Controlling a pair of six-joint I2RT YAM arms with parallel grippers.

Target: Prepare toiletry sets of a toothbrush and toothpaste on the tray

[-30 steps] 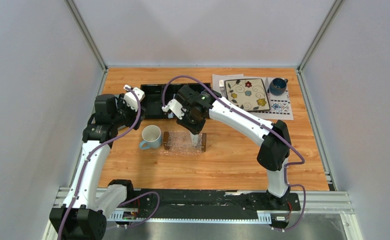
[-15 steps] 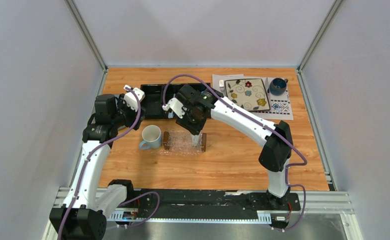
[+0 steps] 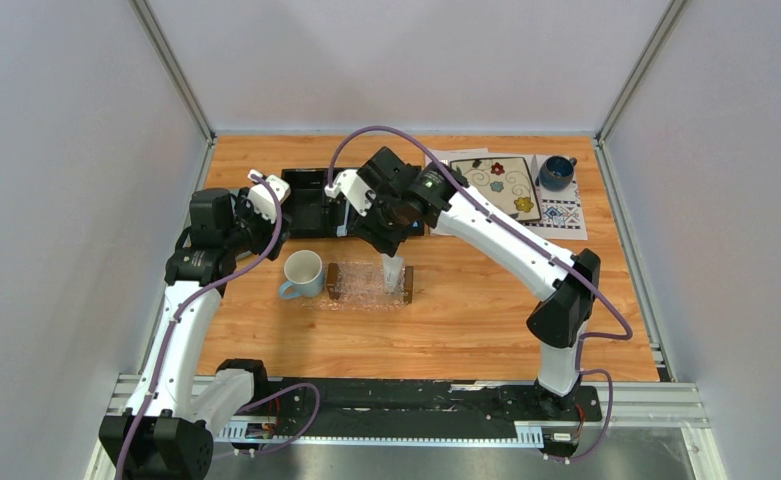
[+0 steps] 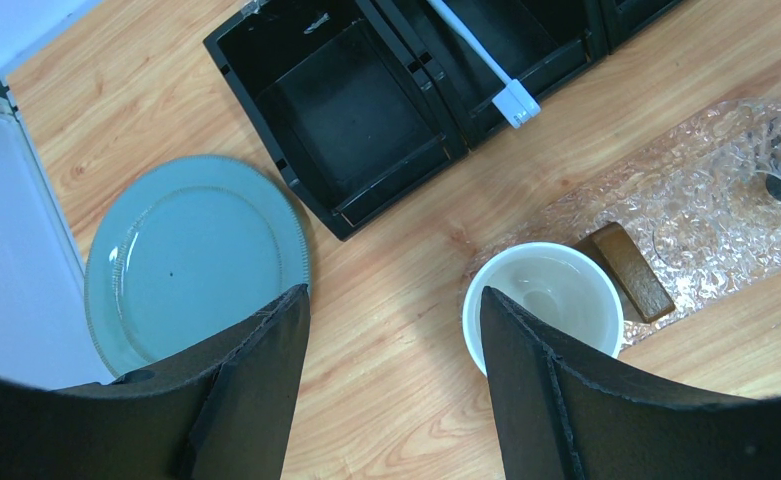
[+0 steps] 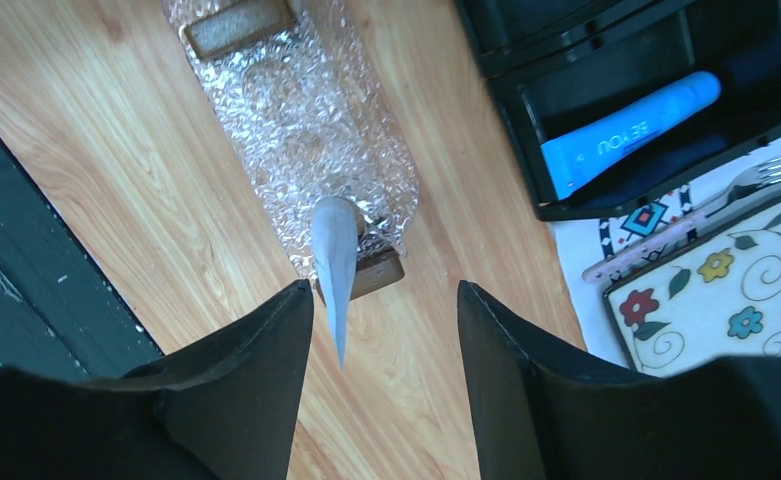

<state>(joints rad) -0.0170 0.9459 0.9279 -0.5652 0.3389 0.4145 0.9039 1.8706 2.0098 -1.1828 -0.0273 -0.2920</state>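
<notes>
Pale toothpaste tube at clear tray [image 5: 296,120] end, crossing its wooden bar, blue tube [image 5: 628,128] in black organizer [image 5: 666,165], white mug [image 4: 546,300] empty, left and right jaws apart, holding nothing

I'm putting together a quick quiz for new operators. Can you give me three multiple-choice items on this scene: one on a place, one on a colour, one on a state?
1. Where does the blue tube lie?
A. on the tray
B. in the black organizer
C. in the mug

2. What colour is the round plate?
A. red
B. black
C. grey-blue

3. How is the right gripper?
A. shut on the tube
B. open
C. shut on the fork

Answers:
1 B: the right wrist view shows the tube inside an organizer compartment.
2 C: the left wrist view shows the plate as grey-blue.
3 B: its fingers stand wide apart, above the pale toothpaste tube.
</notes>
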